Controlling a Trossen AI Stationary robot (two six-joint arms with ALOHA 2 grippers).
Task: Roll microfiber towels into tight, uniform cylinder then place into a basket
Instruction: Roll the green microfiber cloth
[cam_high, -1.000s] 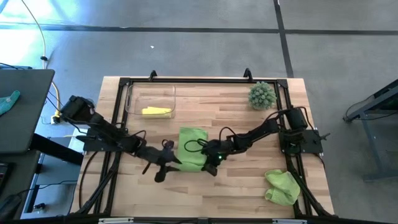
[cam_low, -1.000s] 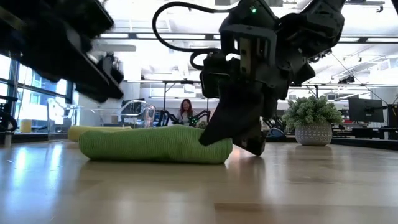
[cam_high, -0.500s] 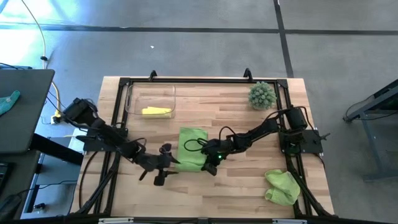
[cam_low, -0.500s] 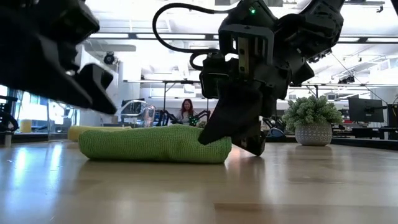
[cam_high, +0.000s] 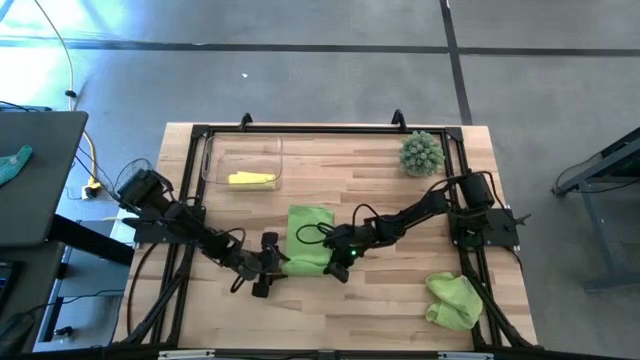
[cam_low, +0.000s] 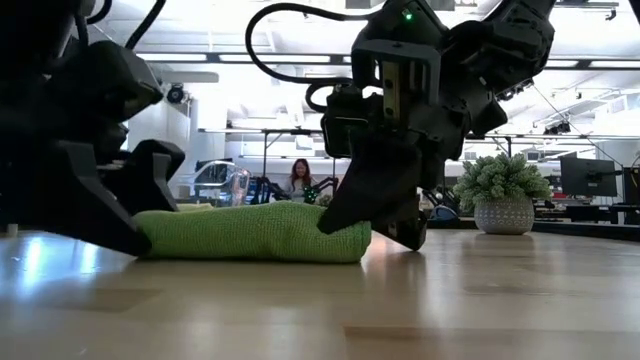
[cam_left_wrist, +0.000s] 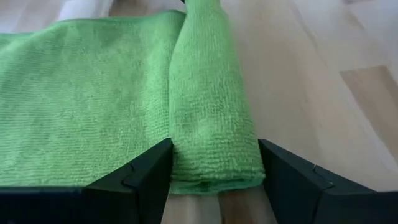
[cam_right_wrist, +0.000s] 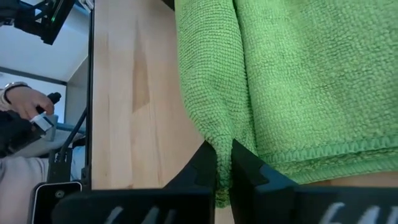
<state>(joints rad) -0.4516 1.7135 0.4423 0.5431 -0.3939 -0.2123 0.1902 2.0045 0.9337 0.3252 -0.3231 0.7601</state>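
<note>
A light green microfiber towel lies flat at mid-table, its near edge rolled into a short roll. My left gripper is open at the roll's left end, with one finger on each side of it; I cannot tell whether they touch it. My right gripper is shut on the roll's right end. A pale yellow towel lies in the clear basket at the far left. Another green towel lies crumpled at the near right. My right gripper pinches the right end of the towel's rolled edge between its two fingers. It comes slanting down from the table's right side. That end stays low on the table, and the rest of the towel lies flat.
A spiky green plant in a pot stands at the far right. A black frame runs around the wooden tabletop. Bare wood lies between the towel and the near edge. A person sits in the room beyond the table.
My left gripper has come down to the tabletop and moved in toward the left end of the towel's roll, turning as it went. The towel and my right gripper have kept still.
</note>
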